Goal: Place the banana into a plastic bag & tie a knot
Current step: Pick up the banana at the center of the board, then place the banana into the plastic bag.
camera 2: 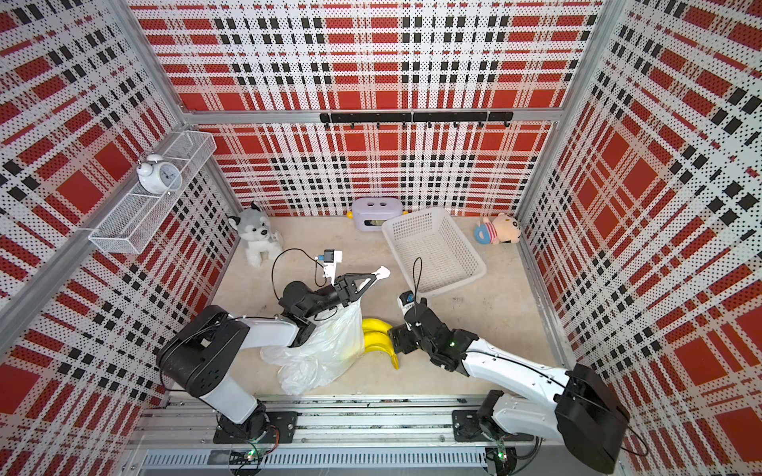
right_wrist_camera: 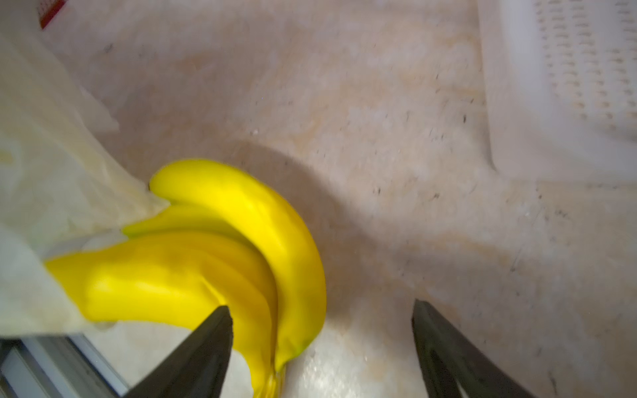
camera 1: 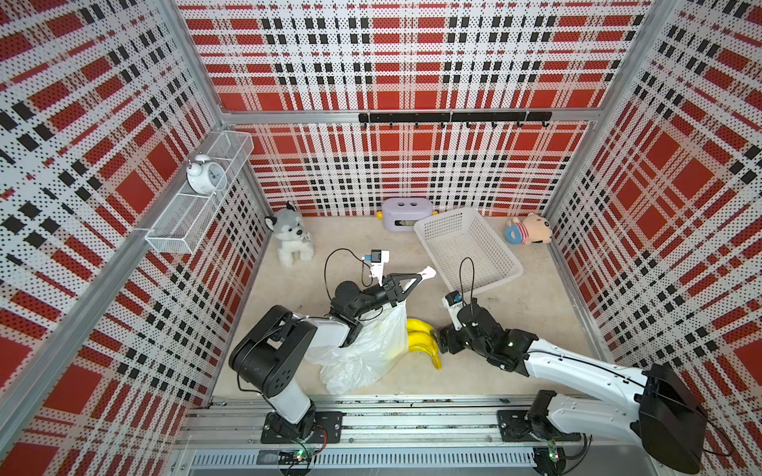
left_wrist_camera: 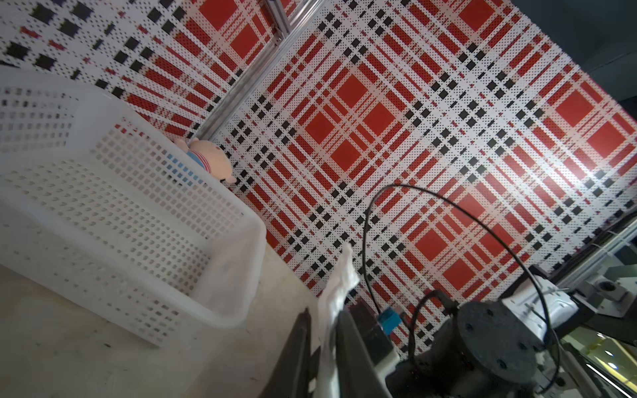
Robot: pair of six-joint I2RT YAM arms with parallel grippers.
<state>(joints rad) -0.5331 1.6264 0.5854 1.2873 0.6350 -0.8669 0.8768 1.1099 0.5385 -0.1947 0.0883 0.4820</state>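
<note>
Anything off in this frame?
The banana is only partly in the plastic bag: most of the bunch lies outside on the floor. The left gripper pinches a handle; the right gripper is open beside the banana.

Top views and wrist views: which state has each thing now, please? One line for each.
Bright yellow banana bunch: lying on the table, one end under the bag's edge, mostly outside.
Thin white translucent plastic bag: untied, held up by one handle.
Left gripper: shut on the bag's handle.
Right gripper: open, beside the bunch.
White lattice plastic basket: upright, nothing inside.
</note>
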